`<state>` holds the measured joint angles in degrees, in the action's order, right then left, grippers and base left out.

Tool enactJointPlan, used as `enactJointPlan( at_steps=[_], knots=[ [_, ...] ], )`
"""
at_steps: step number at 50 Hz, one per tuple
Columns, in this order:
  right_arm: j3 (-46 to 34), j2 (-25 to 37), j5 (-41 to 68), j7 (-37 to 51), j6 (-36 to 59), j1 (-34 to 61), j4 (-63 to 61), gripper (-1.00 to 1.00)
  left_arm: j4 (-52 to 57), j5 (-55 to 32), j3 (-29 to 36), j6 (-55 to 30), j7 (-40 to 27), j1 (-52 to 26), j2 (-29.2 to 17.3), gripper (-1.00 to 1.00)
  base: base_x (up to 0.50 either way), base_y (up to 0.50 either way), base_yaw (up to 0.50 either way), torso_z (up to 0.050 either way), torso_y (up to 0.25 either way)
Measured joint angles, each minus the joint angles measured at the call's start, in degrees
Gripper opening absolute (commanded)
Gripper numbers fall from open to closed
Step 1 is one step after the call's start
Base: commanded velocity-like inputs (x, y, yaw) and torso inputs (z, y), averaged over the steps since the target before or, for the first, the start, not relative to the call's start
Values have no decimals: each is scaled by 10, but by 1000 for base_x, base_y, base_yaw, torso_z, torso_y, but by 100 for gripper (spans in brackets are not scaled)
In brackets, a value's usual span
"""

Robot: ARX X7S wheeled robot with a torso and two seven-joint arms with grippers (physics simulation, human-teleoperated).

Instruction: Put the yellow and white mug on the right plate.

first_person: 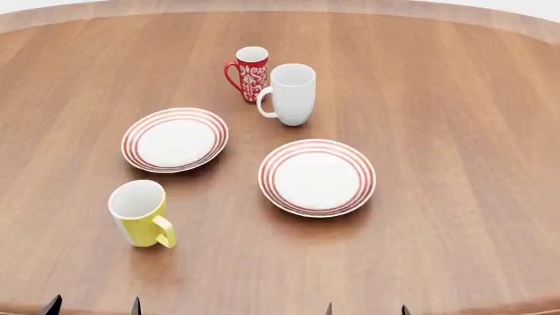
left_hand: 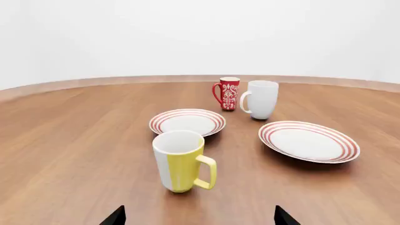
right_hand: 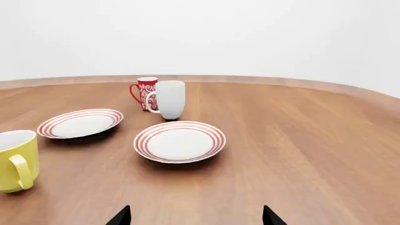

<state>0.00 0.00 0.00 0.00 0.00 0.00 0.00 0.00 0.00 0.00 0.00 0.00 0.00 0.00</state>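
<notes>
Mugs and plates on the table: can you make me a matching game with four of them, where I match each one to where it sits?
Things:
1. yellow and white mug
2. red mug
3. white mug
4. right plate

Places:
A. beside the red mug, behind the right plate
B. nearest the robot, on its left side
C. farthest from the robot
D. empty, in front of the white mug

Pairs: 1-B, 2-C, 3-A, 4-D
</notes>
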Motion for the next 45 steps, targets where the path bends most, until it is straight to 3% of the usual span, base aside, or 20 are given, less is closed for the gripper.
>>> enactJointPlan(
  at_steps=[31,45],
  knots=[
    [-42,33,31,33,5,-5,-21,100,-7,-39,41,-15,-39,-15,-32,100,0,0,0,0,0],
    [-51,44,48,46,-2,-8,-28,100,-6,-54,56,-11,-46,-14,-43,100,0,500,0,0,0]
  ],
)
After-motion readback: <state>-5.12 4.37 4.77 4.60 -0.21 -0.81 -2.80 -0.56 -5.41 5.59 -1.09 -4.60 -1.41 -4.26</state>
